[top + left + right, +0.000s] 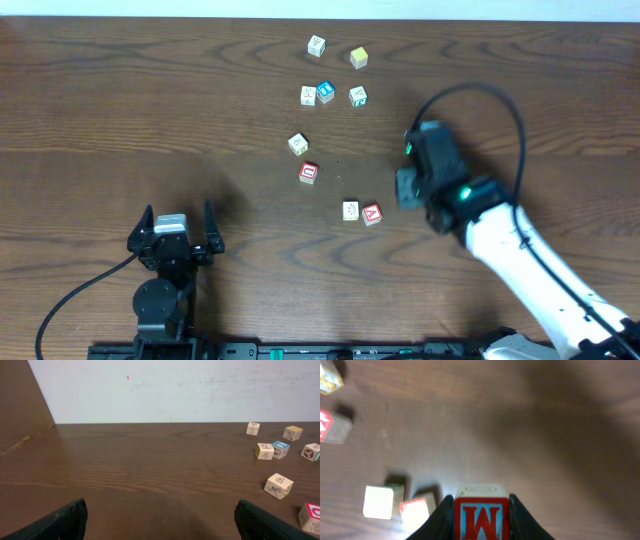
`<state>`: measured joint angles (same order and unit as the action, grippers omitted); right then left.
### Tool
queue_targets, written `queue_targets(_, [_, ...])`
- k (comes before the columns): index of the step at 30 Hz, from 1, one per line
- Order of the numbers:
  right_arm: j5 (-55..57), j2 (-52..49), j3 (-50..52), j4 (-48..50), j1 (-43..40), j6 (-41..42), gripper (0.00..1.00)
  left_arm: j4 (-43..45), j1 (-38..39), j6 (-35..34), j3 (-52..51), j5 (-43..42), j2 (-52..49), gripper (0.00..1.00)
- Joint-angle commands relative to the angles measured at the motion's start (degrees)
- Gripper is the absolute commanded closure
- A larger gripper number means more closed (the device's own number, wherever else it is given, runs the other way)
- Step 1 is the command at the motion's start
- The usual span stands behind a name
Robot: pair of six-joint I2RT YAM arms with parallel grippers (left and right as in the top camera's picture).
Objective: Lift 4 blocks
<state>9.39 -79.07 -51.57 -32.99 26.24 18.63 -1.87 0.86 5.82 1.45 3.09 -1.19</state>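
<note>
Red block (481,522), red M facing the wrist cam, is clamped in the right gripper (481,510). Jaws are narrowed onto its two side faces and the block sits square with its top edge level. It looks clear of the table (545,435), so I read this as the lift of one of the four.

To do it well: hold constant grip force, travel straight up, no wrist roll. The block sits near the fingertips, so a jolt could pivot it out. If it goes back down, use bare wood away from the pair below.

Below-left of the fingers: cream cube (378,501) and second red block (415,512), just beside each other, maybe touching. For that red one, close across its free faces or a finger will nudge the cream, which is likely the fourth.

Further out: third red block (325,424) stands alone, an easy pick. Beyond it is the far cream cube (329,377). Can't tell which cream one carries the faint mark.

Back cluster, blue-faced cube (325,92) and yellow cube (358,57): leave.

Idle: left gripper (160,529) is spread wide and empty, well apart from every block.
</note>
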Motion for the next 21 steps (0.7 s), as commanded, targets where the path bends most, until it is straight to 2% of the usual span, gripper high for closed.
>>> queue_targets(1, [-1.09, 1.86, 6.19, 5.46, 2.60, 5.44, 0.80, -2.10, 0.09, -0.09, -1.22, 0.33, 0.15, 0.06])
queue_targets(6, [-2.10, -0.57, 9.97, 8.37, 3.98, 6.93, 0.78, -2.12, 0.09, -0.09, -1.22, 0.33, 0.15, 0.06])
queue_targets(21, [-4.52, -9.35, 10.16, 12.87, 6.43, 10.12, 0.85, -2.12, 0.09, -0.09, -1.22, 0.33, 0.15, 0.06])
